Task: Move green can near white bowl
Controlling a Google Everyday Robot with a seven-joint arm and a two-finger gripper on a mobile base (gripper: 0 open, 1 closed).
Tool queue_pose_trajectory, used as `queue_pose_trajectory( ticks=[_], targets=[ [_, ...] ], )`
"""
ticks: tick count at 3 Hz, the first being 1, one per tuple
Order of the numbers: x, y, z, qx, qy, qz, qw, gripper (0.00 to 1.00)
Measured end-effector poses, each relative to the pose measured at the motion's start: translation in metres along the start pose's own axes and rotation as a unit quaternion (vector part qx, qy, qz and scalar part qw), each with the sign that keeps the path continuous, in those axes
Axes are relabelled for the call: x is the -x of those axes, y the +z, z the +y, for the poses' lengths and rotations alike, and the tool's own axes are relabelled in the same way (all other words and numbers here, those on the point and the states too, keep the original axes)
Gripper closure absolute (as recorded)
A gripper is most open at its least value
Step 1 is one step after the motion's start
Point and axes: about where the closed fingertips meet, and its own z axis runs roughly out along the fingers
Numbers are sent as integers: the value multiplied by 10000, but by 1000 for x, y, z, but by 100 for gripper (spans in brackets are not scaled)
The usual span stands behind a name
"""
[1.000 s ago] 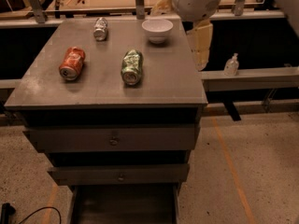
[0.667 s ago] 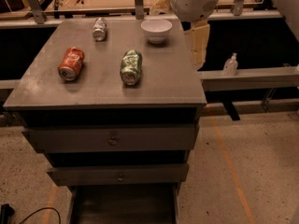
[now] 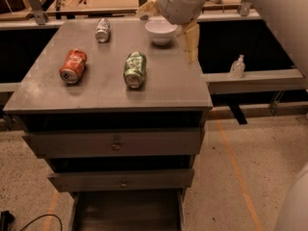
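Note:
The green can (image 3: 135,69) lies on its side near the middle of the grey cabinet top (image 3: 96,93), one end facing the front. The white bowl (image 3: 161,32) stands upright at the back right of the top, a can's length behind and right of the green can. My gripper (image 3: 179,27) hangs from the pale arm (image 3: 182,1) above the bowl's right side, well off the green can. It is open and empty; one tan finger (image 3: 191,41) points down by the table's right edge.
An orange-red can (image 3: 73,66) lies on its side left of the green can. A small silver can (image 3: 102,30) lies at the back, left of the bowl. A clear bottle (image 3: 237,67) stands on a rail to the right. Drawers sit below the top.
My arm and gripper have shifted a little left, closer over the bowl. The cans and the bowl have not moved.

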Motion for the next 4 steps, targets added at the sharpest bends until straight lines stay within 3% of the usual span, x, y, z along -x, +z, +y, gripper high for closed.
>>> queue_pose_trajectory(
  ticks=[1,2,3,4],
  targets=[
    [8,23,-23,-142,-1401,109,9900,0],
    [9,47,-30,-71,-2240,-36,9746,0],
    [9,78,-37,9,-2821,-353,9587,0],
    [10,111,-47,115,-3170,-381,9476,0]
  ],
)
